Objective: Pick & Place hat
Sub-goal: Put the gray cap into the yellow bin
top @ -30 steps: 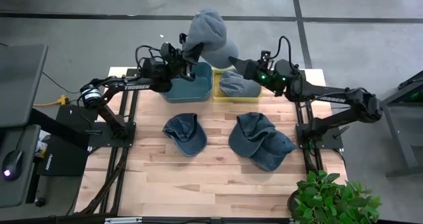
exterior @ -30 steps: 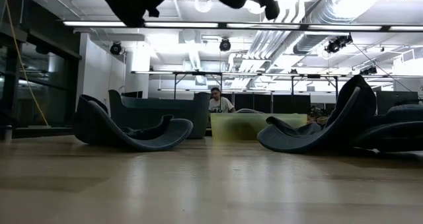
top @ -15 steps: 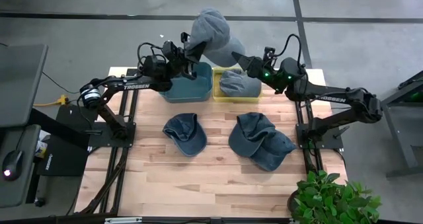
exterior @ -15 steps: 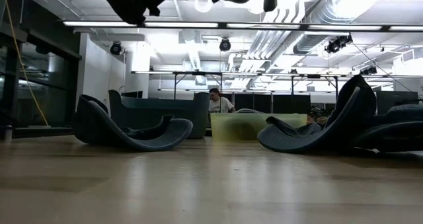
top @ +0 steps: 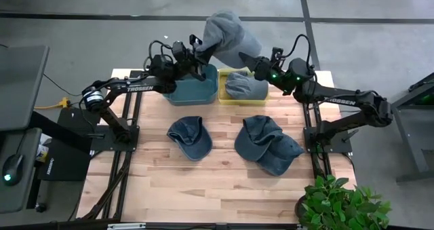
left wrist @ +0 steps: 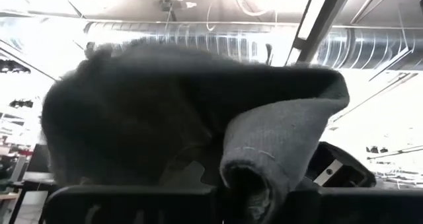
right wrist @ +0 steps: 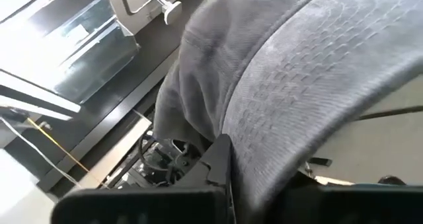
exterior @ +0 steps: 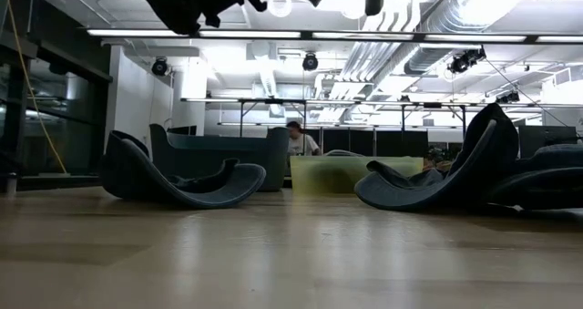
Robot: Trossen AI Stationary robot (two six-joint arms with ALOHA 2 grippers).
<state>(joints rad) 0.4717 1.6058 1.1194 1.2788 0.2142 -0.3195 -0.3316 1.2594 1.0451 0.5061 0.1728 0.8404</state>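
Grey cloth: a brimmed cap hangs in the air above the two bins at the worktop's (top: 203,182) far edge, stretched between both arms.
Left jaws (top: 196,48): clamped on the cap's crown edge, over the blue bin (top: 193,87).
Cap, left wrist view: its crown edge curls between the fingers.
Right jaws (top: 248,58): closed on the cap's brim, above the yellow bin (top: 243,98), where another grey hat (top: 244,86) already lies.
Denim caps: one (top: 190,136) sits left of centre, two more (top: 268,144) overlap to the right, all untouched.
Risk: if the two arms pull apart unevenly, the cap could slip from one grip and swing.
Risk: letting go from this height could drop the cap on a bin rim or behind the worktop.
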